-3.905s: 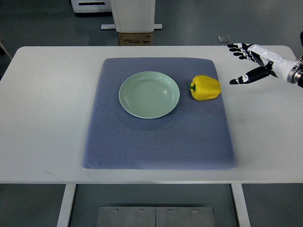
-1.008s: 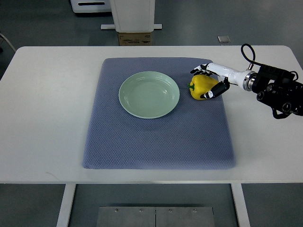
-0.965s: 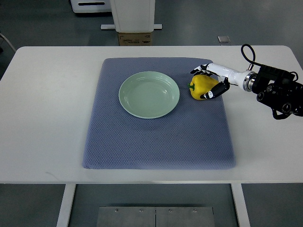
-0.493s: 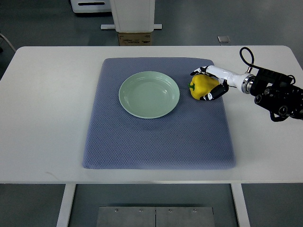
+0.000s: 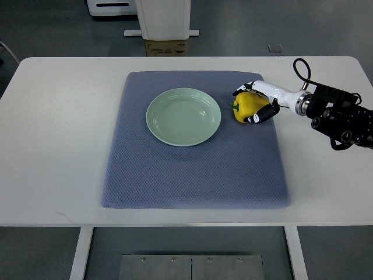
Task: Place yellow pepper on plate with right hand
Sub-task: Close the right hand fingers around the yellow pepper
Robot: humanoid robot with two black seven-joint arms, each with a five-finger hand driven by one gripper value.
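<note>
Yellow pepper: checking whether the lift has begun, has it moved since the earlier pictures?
No. The yellow pepper sits as before beside the plate, right hand wrapped around it.

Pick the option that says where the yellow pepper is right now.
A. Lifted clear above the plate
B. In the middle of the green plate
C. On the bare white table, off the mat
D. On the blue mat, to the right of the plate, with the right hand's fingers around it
D: the yellow pepper sits on the blue mat just right of the empty green plate, with the right hand closed around it.
</note>
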